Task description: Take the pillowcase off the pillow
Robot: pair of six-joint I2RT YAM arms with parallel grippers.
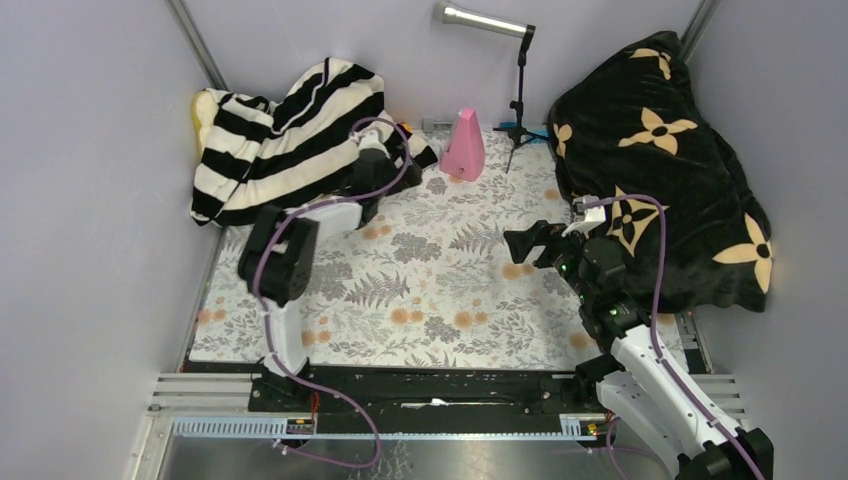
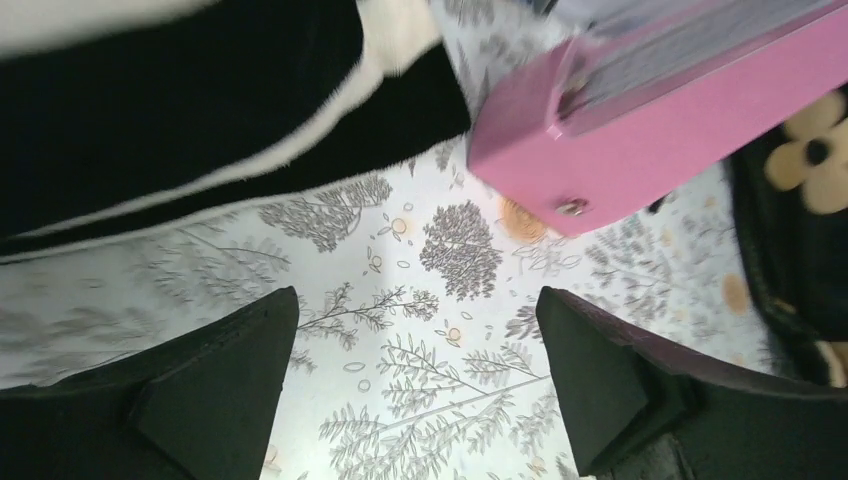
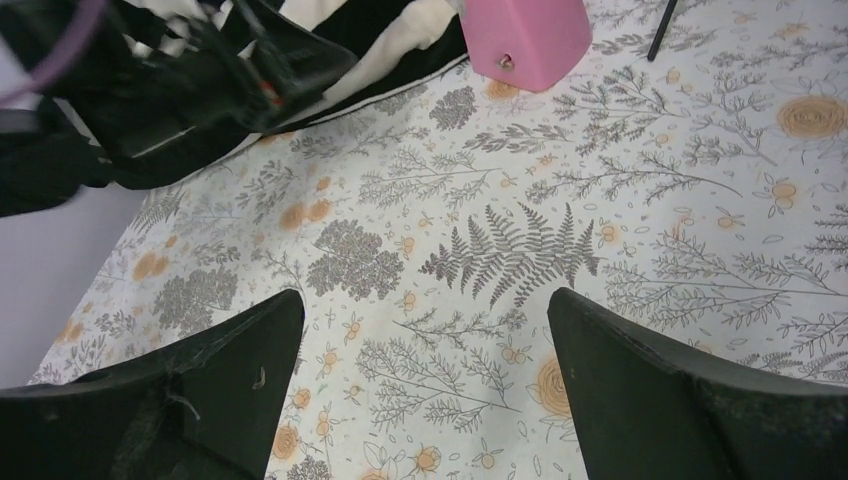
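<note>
The black and cream striped pillowcase (image 1: 290,140) lies bunched in the far left corner. It covers the pillow, of which only a yellow edge (image 1: 203,108) shows at the far left. My left gripper (image 1: 408,152) is open and empty at the pillowcase's right edge. In the left wrist view its jaws (image 2: 415,390) stand wide apart above the floral cloth, with the pillowcase (image 2: 180,100) just beyond the fingertips. My right gripper (image 1: 522,245) is open and empty over the table's middle right, and its wrist view (image 3: 425,390) shows only floral cloth between the jaws. A fold of the pillowcase (image 3: 400,30) shows far off there.
A pink cone-shaped object (image 1: 463,145) stands at the back centre, close to my left gripper; it also shows in the left wrist view (image 2: 640,130). A stand with a grey tube (image 1: 518,100) is behind it. A black plush blanket with tan flowers (image 1: 660,150) fills the right side.
</note>
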